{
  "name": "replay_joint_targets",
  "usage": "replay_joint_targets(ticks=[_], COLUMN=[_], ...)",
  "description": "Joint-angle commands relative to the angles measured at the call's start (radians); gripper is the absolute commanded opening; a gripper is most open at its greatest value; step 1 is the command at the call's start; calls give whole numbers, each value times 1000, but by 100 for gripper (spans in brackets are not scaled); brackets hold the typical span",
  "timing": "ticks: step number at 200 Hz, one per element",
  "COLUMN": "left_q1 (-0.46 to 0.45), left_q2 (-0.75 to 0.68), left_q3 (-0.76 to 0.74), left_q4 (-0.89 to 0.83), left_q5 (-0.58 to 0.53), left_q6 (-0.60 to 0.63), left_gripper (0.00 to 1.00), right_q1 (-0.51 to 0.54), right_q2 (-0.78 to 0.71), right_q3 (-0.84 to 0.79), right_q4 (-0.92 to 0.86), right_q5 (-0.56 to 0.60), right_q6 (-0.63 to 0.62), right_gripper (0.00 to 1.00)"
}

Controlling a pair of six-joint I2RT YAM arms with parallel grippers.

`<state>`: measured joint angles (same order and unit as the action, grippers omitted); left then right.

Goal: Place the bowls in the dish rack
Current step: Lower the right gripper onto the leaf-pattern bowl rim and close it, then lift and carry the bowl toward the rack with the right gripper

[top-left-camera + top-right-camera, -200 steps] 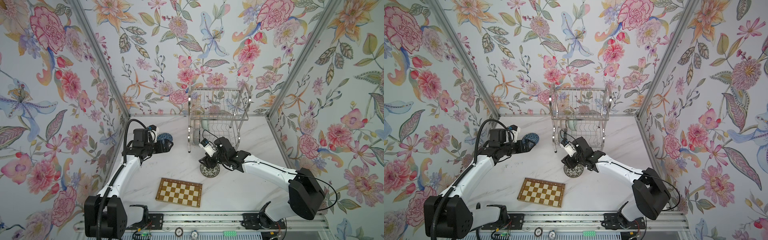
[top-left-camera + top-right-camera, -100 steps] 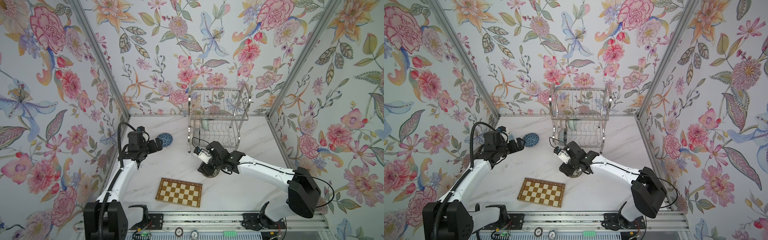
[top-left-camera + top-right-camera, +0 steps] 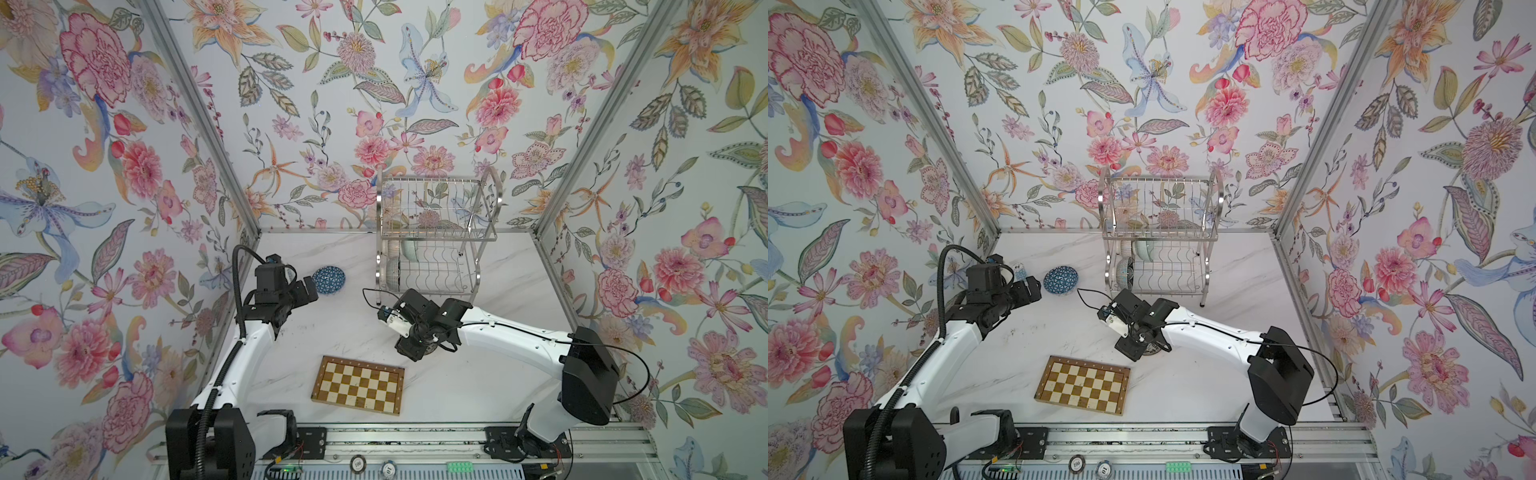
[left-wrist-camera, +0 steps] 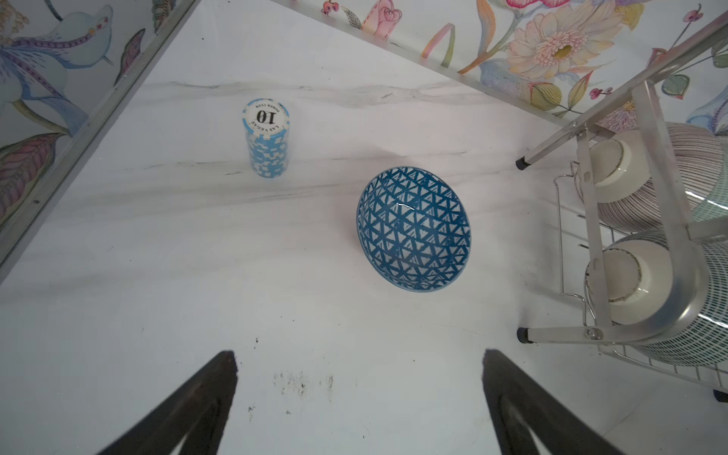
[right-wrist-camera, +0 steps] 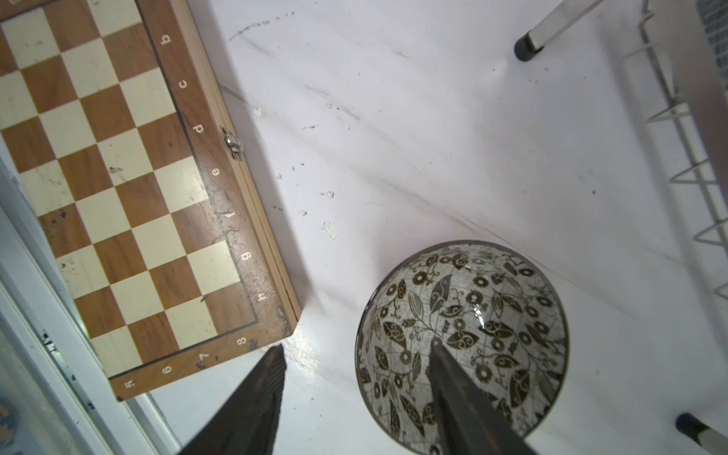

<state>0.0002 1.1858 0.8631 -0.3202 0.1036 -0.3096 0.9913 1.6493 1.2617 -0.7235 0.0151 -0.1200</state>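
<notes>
Right pincer (image 5: pixel 356 346) unclenched, jaws straddling the near rim of the black-and-white floral bowl (image 5: pixel 492 315): one finger over the inside, the other outside with a gap to the wall, so nothing is gripped yet. Bowl sits upright on the tabletop (image 5: pixel 433 138), near a corner of the checkered board (image 5: pixel 118 177) and in front of the dish rack (image 3: pixel 440 239), touching neither. Judgement: glazed ceramic, stiff, slick, chips readily; light enough for a one-sided rim pinch, but such a pinch may let it swing, so seat the inner finger well down the wall and close gently. Outer finger sits close to the board's corner; possible snag. Left pincer (image 4: pixel 359 354) spread wide and empty, facing the blue lattice bowl (image 4: pixel 413 228), which sits on the tabletop clear of the fingers, between a stack of poker chips (image 4: pixel 266 138) and the rack's leg. Racked bowls (image 4: pixel 630 275), at least two, stand on edge in the lower tier, foot rings toward the left arm; in a top view, free slots show beside them.
</notes>
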Motion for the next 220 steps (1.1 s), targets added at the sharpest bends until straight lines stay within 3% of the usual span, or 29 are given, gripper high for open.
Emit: replay_joint_targets(ticks=[1, 37, 100, 220], left_q1=[6, 7, 6, 6], left_q2=[-20, -34, -32, -37], left_q3=[-4, -5, -3, -13], left_q4=[-34, -40, -40, -23], left_q5=[-80, -107, -109, -93], left_q6=[-8, -2, -2, -3], left_gripper=[99, 99, 99, 99], right_q1=[20, 39, 48, 30], right_q2=[51, 133, 177, 107], right_q3=[70, 143, 143, -50], right_q4=[-146, -252, -230, 76], right_q5=[72, 118, 127, 109], right_q6=[15, 17, 52, 74], right_gripper=[59, 57, 55, 33])
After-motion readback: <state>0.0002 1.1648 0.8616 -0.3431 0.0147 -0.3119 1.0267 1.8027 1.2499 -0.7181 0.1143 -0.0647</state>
